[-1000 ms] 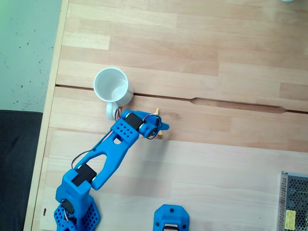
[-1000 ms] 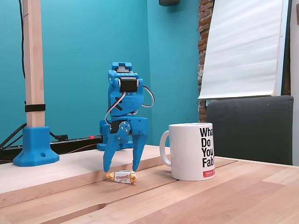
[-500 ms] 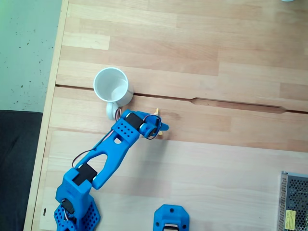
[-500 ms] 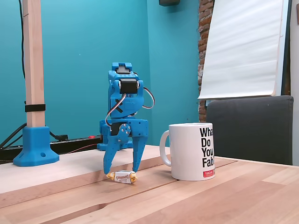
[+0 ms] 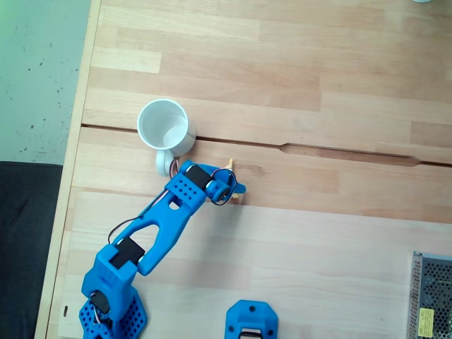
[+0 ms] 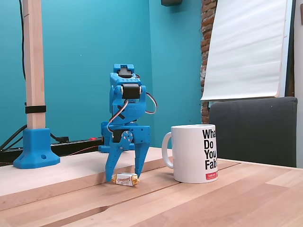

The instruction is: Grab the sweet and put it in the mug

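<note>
With its jaws spread and pointing down, the tool (image 6: 124, 174) straddles the sweet (image 6: 126, 179), one fingertip at each side, set to close on it. The sweet lies on the surface (image 6: 227, 198), not yet gripped. The mug (image 6: 195, 153) stands upright just beside, mouth up to receive it.

Arm (image 5: 159, 236) printed throughout in bright blue plastic. Black servo blocks set into joints. Perforated dot grid seen on wrist plate. Thin red, black and white cables looped beside wrist. End effector (image 6: 124, 173): two long tapered blue fingers (image 6: 140, 158), round screw hub above.
</note>
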